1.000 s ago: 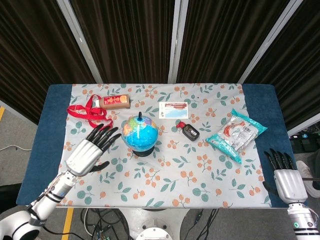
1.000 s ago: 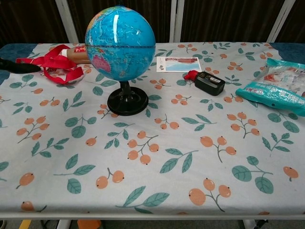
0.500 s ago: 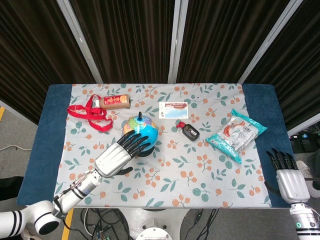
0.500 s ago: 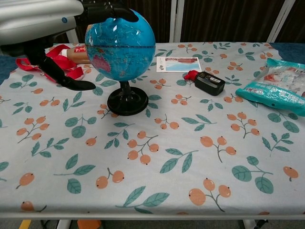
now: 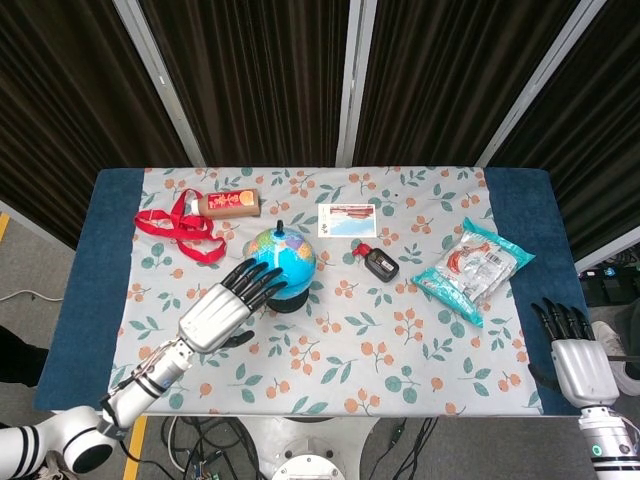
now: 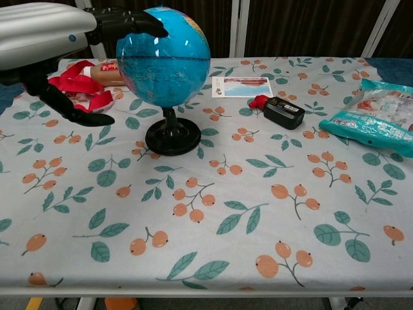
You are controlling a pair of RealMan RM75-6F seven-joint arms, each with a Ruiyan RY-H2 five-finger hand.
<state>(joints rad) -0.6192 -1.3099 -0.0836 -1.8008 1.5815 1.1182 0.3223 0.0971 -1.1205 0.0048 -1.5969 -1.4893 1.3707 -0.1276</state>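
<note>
A small blue globe [image 5: 285, 254] on a black stand [image 6: 172, 139] is upright near the middle of the flowered tablecloth [image 5: 400, 330]. My left hand [image 5: 224, 306] reaches in from the near left with its fingers spread. Its fingertips [image 6: 143, 22] touch the globe's [image 6: 166, 58] upper left side, while the thumb [image 6: 72, 111] hangs apart below; it grips nothing. My right hand [image 5: 571, 352] hovers at the table's near right corner, fingers straight and apart, holding nothing. The chest view does not show it.
A red ribbon [image 5: 176, 226] and a brown bottle [image 5: 231, 203] lie at the far left. Behind the globe is a picture card [image 5: 348, 220]; a small black bottle with a red cap [image 5: 379, 263] sits to its right. A teal snack bag [image 5: 473, 267] lies at the right.
My left hand swung in from the left onto the globe, then slid back a little to its left side. The globe has turned on its stand, now showing mostly blue. The right hand barely moved.
</note>
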